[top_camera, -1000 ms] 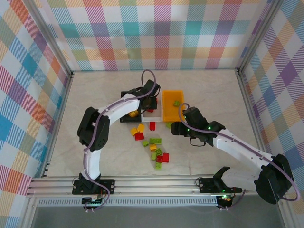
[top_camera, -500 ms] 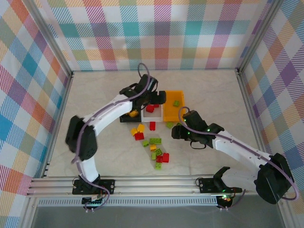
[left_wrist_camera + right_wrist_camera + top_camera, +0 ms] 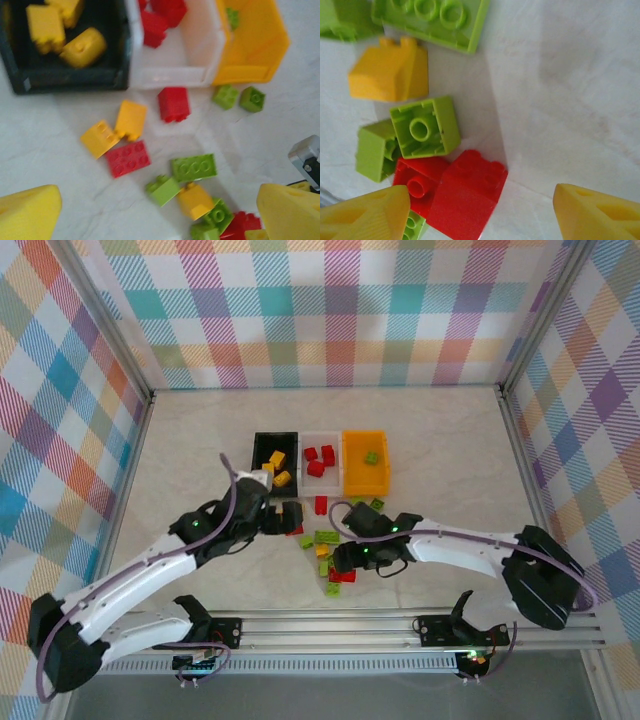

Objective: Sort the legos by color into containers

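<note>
We judge the sorting to be partly done. The black bin [image 3: 258, 445] holds yellow bricks, the white bin [image 3: 309, 476] holds red ones and the orange-yellow bin [image 3: 352, 480] has one green. A loose pile of legos [image 3: 322, 538] lies on the worktop [image 3: 450, 450] just in front of the bins.

The step in hand looks like a pick from the near end of that pile. The right gripper [image 3: 480, 215] hangs low over a red brick [image 3: 470, 190] with its jaws apart and nothing between them. The next move calls for lowering around that brick alone, closing on it, and carrying it to the white bin. A second red piece [image 3: 415, 182] and a green one [image 3: 425, 127] touch it, so the grip needs care.

The left gripper [image 3: 159, 210] hovers above the pile, jaws also apart and empty.

The left wrist view is blurred, and the bottom edge cuts off the nearest bricks. From above, the right gripper [image 3: 350, 558] covers part of the pile. We cannot tell whether the two red pieces are joined.
</note>
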`<state>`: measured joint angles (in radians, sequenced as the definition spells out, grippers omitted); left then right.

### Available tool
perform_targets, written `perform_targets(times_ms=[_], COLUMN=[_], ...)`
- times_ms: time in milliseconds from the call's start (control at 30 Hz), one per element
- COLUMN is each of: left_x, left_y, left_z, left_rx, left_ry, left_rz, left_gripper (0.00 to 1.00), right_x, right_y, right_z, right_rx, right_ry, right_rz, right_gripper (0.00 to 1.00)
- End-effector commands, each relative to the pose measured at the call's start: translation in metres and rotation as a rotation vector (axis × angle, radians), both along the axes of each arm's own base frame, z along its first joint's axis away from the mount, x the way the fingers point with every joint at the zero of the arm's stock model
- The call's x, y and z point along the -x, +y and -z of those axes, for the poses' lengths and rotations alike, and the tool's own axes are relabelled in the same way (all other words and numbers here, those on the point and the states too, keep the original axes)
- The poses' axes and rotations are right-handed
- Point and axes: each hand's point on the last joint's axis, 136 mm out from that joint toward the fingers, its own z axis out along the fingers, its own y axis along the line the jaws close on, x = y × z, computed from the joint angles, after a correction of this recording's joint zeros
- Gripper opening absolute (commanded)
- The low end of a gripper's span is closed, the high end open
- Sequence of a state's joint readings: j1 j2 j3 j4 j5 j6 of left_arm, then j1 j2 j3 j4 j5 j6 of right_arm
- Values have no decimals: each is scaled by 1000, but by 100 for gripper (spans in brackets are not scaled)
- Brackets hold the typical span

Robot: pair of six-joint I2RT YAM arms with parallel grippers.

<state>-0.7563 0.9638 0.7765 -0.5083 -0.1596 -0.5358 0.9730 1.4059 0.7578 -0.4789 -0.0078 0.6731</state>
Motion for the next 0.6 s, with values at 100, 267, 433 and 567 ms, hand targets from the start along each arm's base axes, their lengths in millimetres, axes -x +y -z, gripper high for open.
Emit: perform_targets(times_ms=[100, 267, 433, 567], left_x=[10, 10, 9, 8], left_y=[23, 22, 23, 22], left_z=[3, 7, 7, 9], left_rx=[11, 9, 9, 3], left_ry=[-9, -1, -4, -3], left_rz=[-90, -88, -94, -95], left_gripper=[100, 100, 100, 100], right_x=[3, 2, 2, -2], right_y=[-9, -40, -57, -28], right_z=[8, 10, 1, -3], right_rx=[101, 225, 214, 93], right_ry=[10, -16, -43, -50], right_rz=[35, 96, 144, 81], right_gripper=[74, 70, 69, 72])
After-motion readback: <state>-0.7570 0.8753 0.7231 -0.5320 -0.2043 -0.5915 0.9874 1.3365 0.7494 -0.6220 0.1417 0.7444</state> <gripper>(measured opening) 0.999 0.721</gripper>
